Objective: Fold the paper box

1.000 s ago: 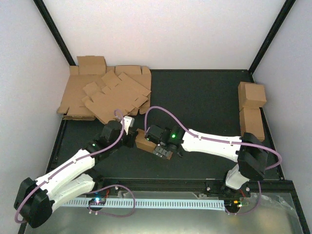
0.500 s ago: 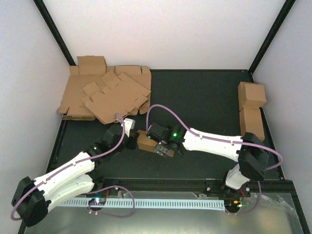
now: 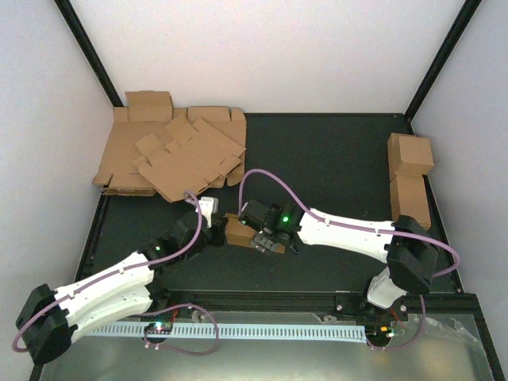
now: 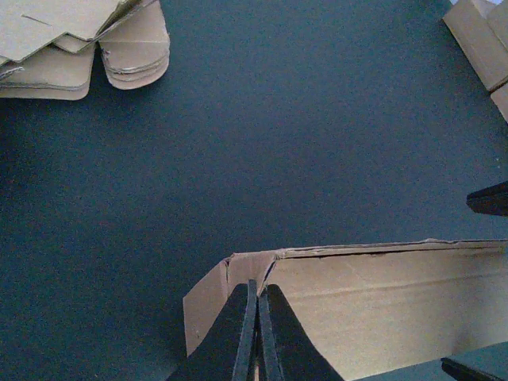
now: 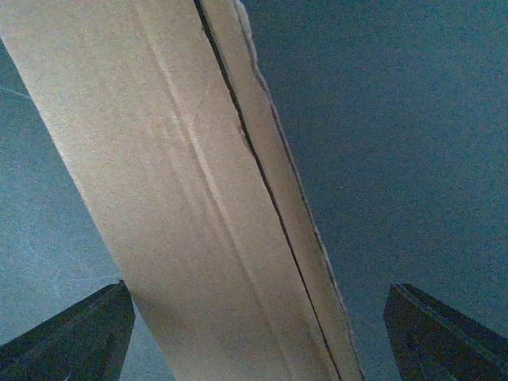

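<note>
Sitting mid-worktop: the paper box (image 3: 236, 231), a low brown carton, lay on the dark worktop (image 3: 333, 167) between the 2 arms and well apart from the other cardboard.
Box in the left wrist view: the paper box (image 4: 381, 302) showed 1 long upright wall with a crease along its top edge and a short end flap folded round the corner.
Box in the right wrist view: the paper box (image 5: 182, 182) ran slantwise across the frame, with a dark seam between its broad panel and a narrow strip.
Left claw: the left claw (image 3: 214, 233) was pressed together, its 2 fingers (image 4: 238, 333) side by side with only a hairline between them; their tips sat at the carton's end corner (image 4: 258, 287), and whether they touched it could not be told.
Right claw: the right claw (image 3: 267, 241) was spread wide (image 5: 258, 325), 1 finger on each side of the carton, with dark worktop visible between the box and the right-hand finger.
Flat blanks: a stack of flat blanks (image 3: 171, 155) lay in the far left corner, rounded tabs hanging over its edge (image 4: 131, 51).
Finished cartons: 2 finished cartons (image 3: 410, 178) stood against the right wall, 1 behind the other.
</note>
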